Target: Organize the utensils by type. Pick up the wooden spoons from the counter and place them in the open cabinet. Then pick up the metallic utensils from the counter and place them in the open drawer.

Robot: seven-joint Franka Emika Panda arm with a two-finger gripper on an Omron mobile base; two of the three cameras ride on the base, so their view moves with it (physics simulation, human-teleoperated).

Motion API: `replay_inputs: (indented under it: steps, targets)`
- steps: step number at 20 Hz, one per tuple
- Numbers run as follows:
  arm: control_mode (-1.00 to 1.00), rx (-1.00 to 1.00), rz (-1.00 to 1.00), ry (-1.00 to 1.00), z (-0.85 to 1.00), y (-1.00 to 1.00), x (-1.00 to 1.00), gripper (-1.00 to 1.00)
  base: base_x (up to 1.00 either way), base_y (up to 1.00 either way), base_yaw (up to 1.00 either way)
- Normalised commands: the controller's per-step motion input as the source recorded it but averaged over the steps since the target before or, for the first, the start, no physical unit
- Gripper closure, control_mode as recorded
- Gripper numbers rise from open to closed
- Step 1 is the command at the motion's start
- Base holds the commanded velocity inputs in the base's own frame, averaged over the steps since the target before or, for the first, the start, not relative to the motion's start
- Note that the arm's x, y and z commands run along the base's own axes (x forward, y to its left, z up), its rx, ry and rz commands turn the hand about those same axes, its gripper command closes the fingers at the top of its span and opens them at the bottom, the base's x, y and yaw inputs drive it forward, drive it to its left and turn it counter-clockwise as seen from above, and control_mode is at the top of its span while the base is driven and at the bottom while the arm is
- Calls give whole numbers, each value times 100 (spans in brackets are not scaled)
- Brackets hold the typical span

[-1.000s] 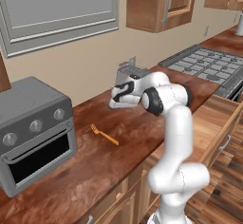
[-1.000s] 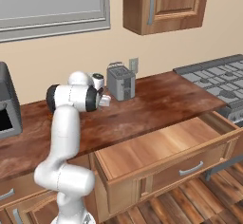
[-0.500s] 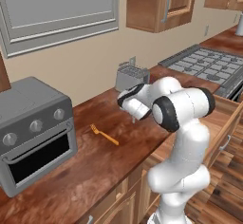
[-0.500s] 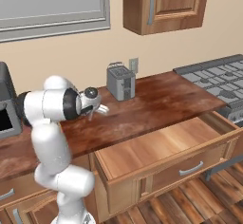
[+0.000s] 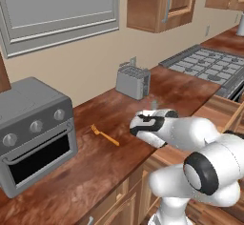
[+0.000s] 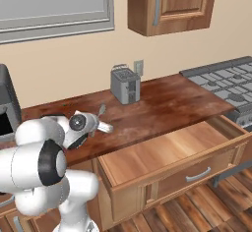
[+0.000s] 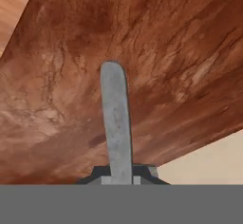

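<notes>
Gripper: the two-finger gripper is closing tight on the lower end of the knife handle, its small dark fingertips pressing against it from both sides.
Knife: the long, grey metal knife is sticking straight out from between the fingertips, its rounded end pointing away from the hand; it is hanging above the desk, in front of the toaster and to its left in the right base view.
Desk: the long, dark reddish-brown, glossy wood-grain desk is lying under the held knife.
Fork: the small, slim orange-gold fork is lying flat on the desk, well to the left of the toaster in the left base view, between the toaster and the toaster oven.
Toaster: the small grey metal toaster is standing at the back of the desk against the wall.
Toaster oven: the grey box-shaped toaster oven is sitting far to the left of the toaster.
Drawer: the shallow wooden drawer with a light tan inside is standing pulled out below the desk edge, in front of the toaster and to its right.
Cabinet: the medium-brown wooden wall cabinet with a grey bar handle is hanging above the toaster, a little to its right.
</notes>
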Motion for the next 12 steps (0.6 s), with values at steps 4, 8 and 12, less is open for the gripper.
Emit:
replay_inputs:
  steps: [4, 8, 12]
  targets:
    - [-100, -21, -16, 0, 100, -30, -90, 100, 0, 0, 0]
    - [-100, -19, -11, 7, 100, -20, -69, 100, 0, 0, 0]
    - [-100, -19, -8, 17, 96, -6, -49, 100, 0, 0, 0]
